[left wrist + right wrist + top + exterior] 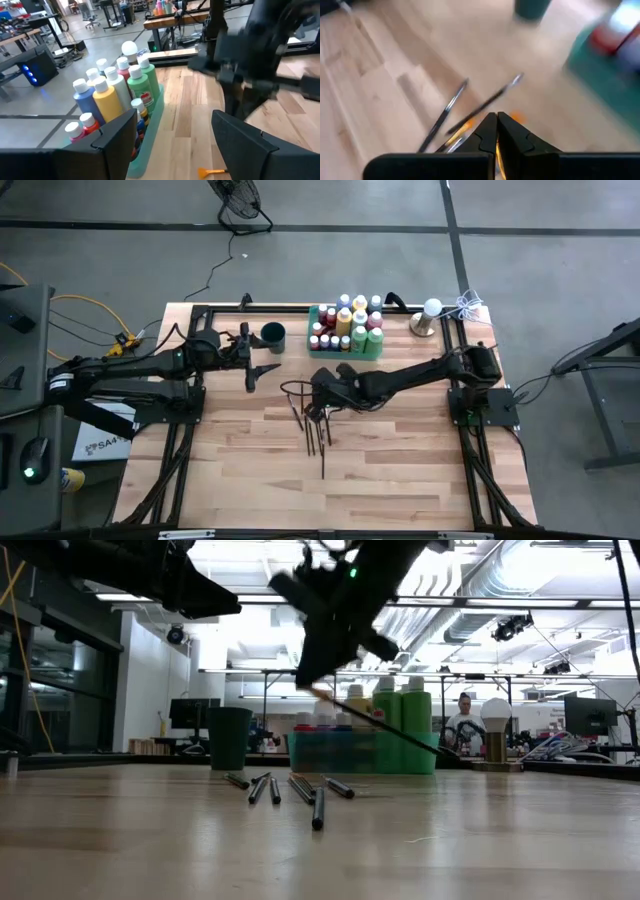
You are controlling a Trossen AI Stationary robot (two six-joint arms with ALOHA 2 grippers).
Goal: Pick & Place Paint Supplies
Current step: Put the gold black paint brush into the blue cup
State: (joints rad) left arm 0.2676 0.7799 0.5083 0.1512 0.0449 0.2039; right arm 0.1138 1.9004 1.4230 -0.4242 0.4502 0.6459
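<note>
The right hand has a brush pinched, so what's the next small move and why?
Probably carry it toward the dark cup. The right hand is shut on a paintbrush lifted clear of the table, tilted in the low view, while the other brushes lie loose on the wood.

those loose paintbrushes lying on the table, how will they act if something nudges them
The paintbrushes look thin and round, so they would probably roll or pivot when nudged. They seem light and stiff: the one in the right tool juts out straight. Lying close together, they may knock one another.
</note>
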